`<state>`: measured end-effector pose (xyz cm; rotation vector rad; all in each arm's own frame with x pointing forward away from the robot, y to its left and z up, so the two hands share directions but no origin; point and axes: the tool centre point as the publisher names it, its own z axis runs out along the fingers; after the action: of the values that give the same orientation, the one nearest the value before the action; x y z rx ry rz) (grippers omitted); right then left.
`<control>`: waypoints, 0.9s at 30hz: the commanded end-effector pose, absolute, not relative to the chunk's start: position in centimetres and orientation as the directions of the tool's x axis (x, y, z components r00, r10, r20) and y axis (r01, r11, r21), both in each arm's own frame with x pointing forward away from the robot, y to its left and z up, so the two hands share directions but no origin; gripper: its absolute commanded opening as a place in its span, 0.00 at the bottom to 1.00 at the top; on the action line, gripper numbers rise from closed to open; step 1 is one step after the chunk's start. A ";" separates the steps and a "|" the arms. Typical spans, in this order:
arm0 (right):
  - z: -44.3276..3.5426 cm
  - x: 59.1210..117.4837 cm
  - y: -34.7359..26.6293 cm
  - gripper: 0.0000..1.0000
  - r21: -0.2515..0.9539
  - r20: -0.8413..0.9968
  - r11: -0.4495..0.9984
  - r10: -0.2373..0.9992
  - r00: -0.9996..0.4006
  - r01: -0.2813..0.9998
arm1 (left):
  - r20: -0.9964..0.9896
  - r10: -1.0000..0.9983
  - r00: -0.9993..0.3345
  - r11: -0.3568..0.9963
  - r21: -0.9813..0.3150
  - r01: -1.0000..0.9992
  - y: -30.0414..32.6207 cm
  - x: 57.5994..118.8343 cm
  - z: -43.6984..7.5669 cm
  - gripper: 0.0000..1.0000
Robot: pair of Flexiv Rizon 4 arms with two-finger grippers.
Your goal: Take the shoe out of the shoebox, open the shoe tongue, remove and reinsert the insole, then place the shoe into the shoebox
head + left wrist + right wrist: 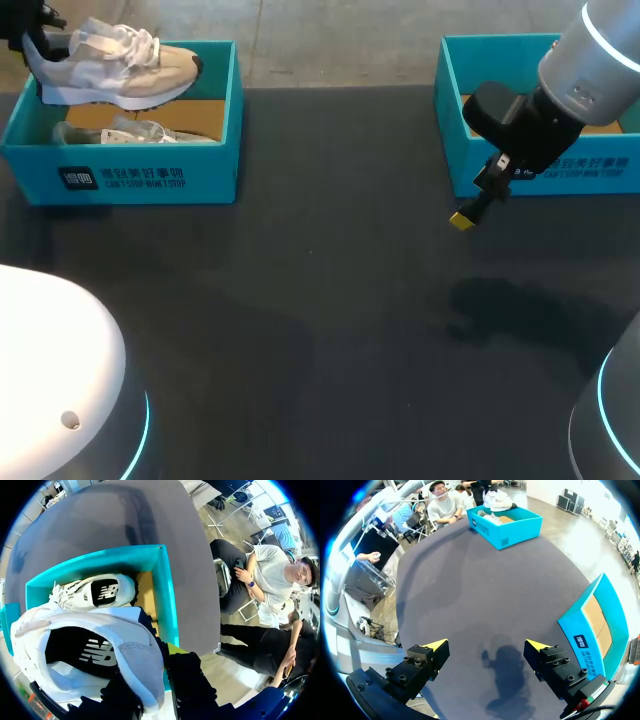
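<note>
Pinching the heel of a beige-and-white sneaker (120,65) in my left gripper (159,677), I hold it over the teal shoebox (130,175) at the table's far left corner, my right gripper (487,646) spread wide near the right edge.

A dark counter (320,300) carries an open teal box (600,165) with a brown floor at its far right corner. Toward the far left corner lies a spare white shoe (140,132).
</note>
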<state>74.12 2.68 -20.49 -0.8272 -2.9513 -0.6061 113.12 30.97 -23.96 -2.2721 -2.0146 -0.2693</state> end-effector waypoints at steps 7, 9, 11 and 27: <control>-20.5 74.2 2.7 1.00 0.360 0.120 0.785 0.497 -0.859 0.504 | 0.188 0.976 0.109 -0.118 0.036 0.992 30.9 113.7 -24.8 0.00; -20.5 74.2 2.7 1.00 0.360 0.120 0.785 0.497 -0.859 0.504 | 0.190 0.975 0.110 -0.119 0.036 0.992 30.9 113.6 -25.0 0.00; -20.5 74.2 2.7 1.00 0.360 0.120 0.785 0.497 -0.859 0.504 | 0.190 0.976 0.109 -0.118 0.035 0.992 30.9 113.6 -25.0 0.00; -20.5 74.2 2.7 1.00 0.360 0.120 0.785 0.497 -0.859 0.504 | 0.199 0.977 0.080 -0.102 0.102 0.989 30.5 115.4 -24.7 0.00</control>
<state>74.12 2.68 -20.49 -0.8272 -2.9513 -0.6061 115.30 30.76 -24.45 -2.2643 -2.0669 -0.3215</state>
